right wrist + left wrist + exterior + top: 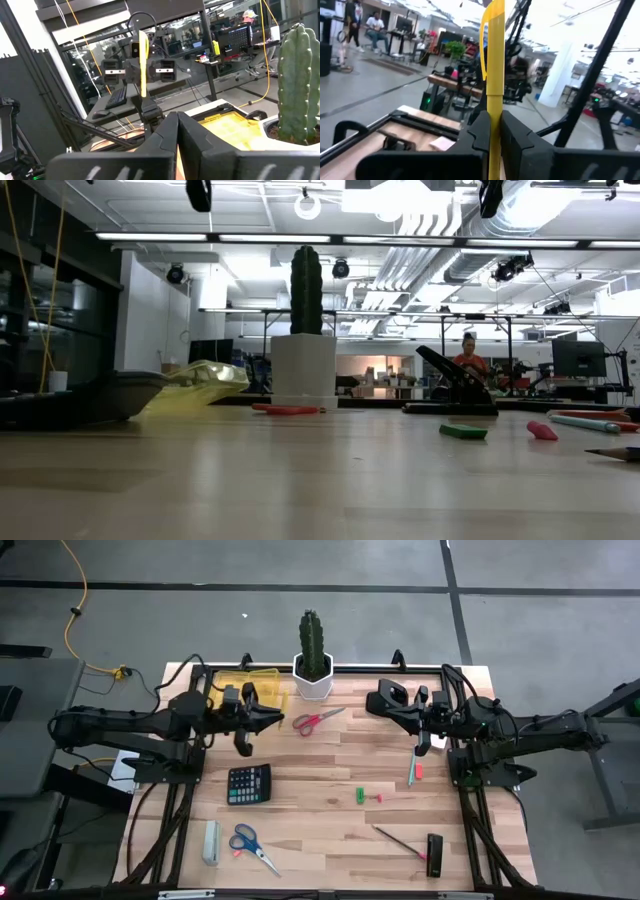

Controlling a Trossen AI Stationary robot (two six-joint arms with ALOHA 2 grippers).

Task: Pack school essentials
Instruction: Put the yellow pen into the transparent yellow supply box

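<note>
Left gripper [492, 135] clamps a yellow pen [494, 55] between its fingers, the pen standing upright out of the jaws; its lower end shows below them. From above, this gripper [245, 715] sits beside the yellow pouch [240, 685], the pen itself hard to pick out there. Right gripper [177, 125] hovers closed and empty near the cactus pot [312, 680].

Matt black plastic fingers [520, 142] clamp a glossy yellow pen [494, 60] above the pale wood-plank table [330, 760].
</note>
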